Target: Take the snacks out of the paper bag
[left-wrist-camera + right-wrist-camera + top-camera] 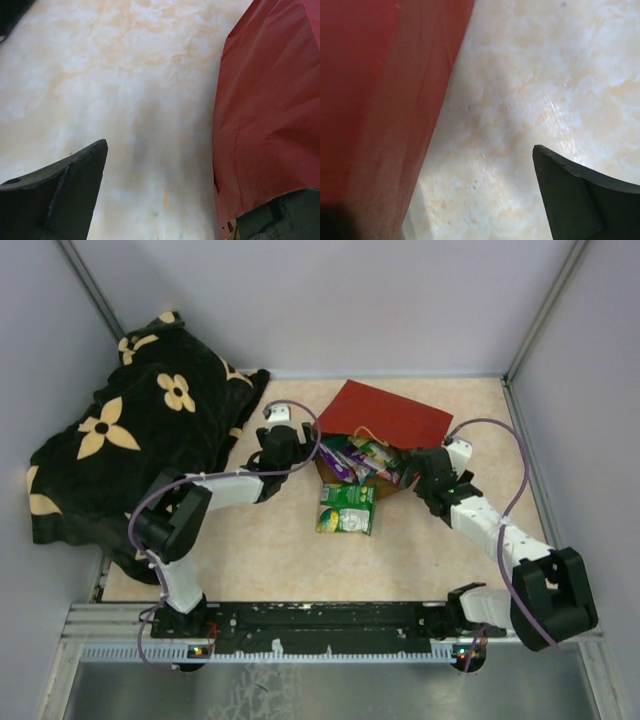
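Our left gripper (283, 445): it is spread wide and holds nothing. It sits at the left side of the bag's mouth. In its own wrist view one dark finger (60, 197) is over bare desk and the other is right by the red paper.

Our right gripper (418, 468): it is spread wide too, with nothing in it. It sits at the right side of the bag's mouth. Its wrist view shows red paper on one side and one dark finger (582, 200) over the desk.

Red paper bag (390, 412): it lies flat on its side on the desk (270, 560), with its open mouth facing us and the arms.

Snacks in the mouth: purple, green and pink packets (358, 458) are bunched in the opening, between our two grippers. We cannot tell how many are deeper inside.

Green packet (346, 508): it lies flat on the desk just in front of the mouth. It looks all the way out.

Black flower blanket (130, 445): it is piled at the far left, apart from the bag.

Step now: we think one snack is out and we are about to fetch another.

Next move: we think one gripper should hold the bag's edge while the other reaches into the mouth, pinches a packet and pulls it onto the desk.

Watch out: the packets are shiny and may slip, and the light bag may slide.
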You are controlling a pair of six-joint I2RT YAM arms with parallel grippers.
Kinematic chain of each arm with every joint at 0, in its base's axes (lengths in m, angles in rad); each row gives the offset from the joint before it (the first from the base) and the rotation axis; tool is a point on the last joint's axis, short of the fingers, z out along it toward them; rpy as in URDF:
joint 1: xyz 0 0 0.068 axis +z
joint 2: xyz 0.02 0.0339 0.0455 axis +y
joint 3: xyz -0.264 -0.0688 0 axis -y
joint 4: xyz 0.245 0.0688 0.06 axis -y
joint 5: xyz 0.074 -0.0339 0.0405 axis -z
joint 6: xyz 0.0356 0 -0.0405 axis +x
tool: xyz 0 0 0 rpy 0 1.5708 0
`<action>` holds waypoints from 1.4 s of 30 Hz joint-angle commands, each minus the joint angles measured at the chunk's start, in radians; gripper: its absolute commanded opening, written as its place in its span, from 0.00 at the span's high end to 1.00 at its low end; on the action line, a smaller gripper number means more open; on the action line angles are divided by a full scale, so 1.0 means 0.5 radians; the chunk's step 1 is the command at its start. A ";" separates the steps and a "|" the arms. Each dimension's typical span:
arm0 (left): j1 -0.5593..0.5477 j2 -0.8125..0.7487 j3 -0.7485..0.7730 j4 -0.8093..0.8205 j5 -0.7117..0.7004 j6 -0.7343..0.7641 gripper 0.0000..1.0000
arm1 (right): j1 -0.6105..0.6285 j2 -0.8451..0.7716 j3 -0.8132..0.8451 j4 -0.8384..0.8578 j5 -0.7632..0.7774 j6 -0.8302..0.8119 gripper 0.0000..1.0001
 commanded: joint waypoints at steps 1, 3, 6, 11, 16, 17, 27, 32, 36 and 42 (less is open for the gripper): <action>0.086 0.264 0.365 -0.070 0.138 0.109 0.00 | -0.147 0.182 0.256 0.220 -0.038 -0.112 0.01; 0.117 0.402 0.587 -0.129 0.190 0.169 0.00 | -0.213 0.270 0.339 0.248 -0.074 -0.137 0.01; 0.154 0.531 0.772 -0.207 0.254 0.255 0.00 | -0.278 0.352 0.444 0.247 -0.135 -0.188 0.01; 0.163 0.269 0.477 0.027 0.520 0.435 0.00 | -0.258 0.142 0.391 0.247 -0.333 -0.240 0.01; 0.160 -0.208 -0.077 0.193 1.116 0.464 0.00 | 0.096 -0.267 0.095 0.317 -0.385 -0.187 0.01; 0.159 -0.304 -0.199 0.228 1.219 0.433 0.00 | 0.228 -0.358 0.010 0.337 -0.343 -0.170 0.01; 0.146 -0.944 -0.988 0.103 1.263 0.053 0.00 | 0.567 -0.832 -0.803 0.755 -0.356 0.278 0.13; 0.146 -0.928 -1.126 0.166 1.302 -0.040 0.00 | 0.566 -0.605 -0.812 1.017 -0.402 0.299 0.19; 0.145 -0.901 -1.203 0.286 1.399 -0.137 0.00 | 0.566 -0.309 -0.773 1.303 -0.444 0.303 0.22; 0.143 -0.890 -1.246 0.406 1.516 -0.223 0.00 | 0.562 0.021 -0.708 1.553 -0.423 0.329 0.30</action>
